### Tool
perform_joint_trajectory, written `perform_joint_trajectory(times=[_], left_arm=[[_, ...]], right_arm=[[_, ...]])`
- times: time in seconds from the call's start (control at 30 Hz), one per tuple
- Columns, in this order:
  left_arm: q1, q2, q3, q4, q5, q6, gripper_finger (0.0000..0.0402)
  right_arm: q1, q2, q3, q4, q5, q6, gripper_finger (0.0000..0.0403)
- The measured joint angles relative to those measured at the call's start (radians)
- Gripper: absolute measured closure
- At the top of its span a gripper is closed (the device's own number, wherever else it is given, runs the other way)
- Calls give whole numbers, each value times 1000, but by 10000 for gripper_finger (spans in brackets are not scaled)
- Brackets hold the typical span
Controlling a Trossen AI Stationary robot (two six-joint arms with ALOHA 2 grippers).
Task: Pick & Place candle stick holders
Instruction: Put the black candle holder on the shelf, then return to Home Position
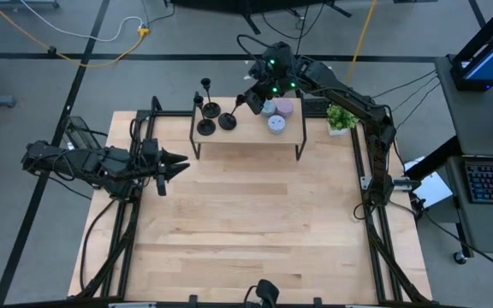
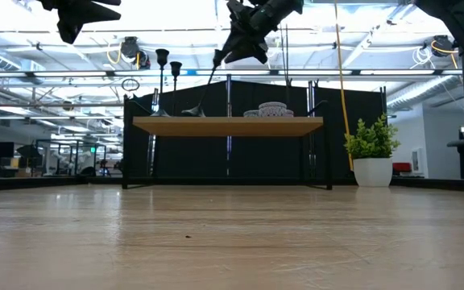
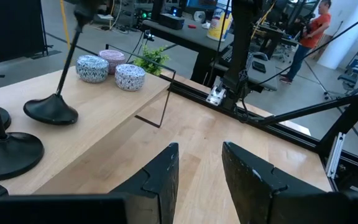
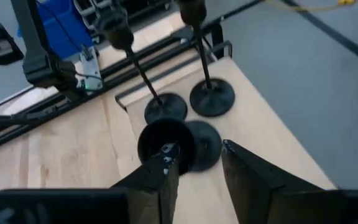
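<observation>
Here the right gripper (image 1: 248, 97) hovers over the raised shelf (image 1: 251, 133) at the far side of the table, fingers parted around the cup top of a tilted candle stick holder (image 1: 228, 121), not clearly clamping it. Two more holders (image 1: 206, 109) stand just left. They look rigid, top-light and tippy; grasping the stem seems safest. Three round containers show just right of the holders. The left gripper (image 1: 181, 164) waits slightly open, at the left.

Right claw (image 1: 248, 100) parted at the shelf; left claw (image 1: 178, 162) waits.
</observation>
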Motion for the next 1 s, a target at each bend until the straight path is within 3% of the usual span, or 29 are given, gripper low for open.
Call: perform_joint_trajectory(times=[0.5, 0.73, 0.83, 1.0], left_arm=[[0, 0, 0, -7, 0, 0, 272], [0, 0, 0, -8, 0, 1, 272], [0, 0, 0, -19, 0, 0, 272], [0, 0, 0, -72, 2, -15, 272]], right_arm=[[0, -1, 0, 133, 0, -14, 283], [0, -31, 0, 73, 0, -54, 292], [0, -48, -1, -20, 6, -89, 311], [19, -77, -1, -145, 58, -128, 389]])
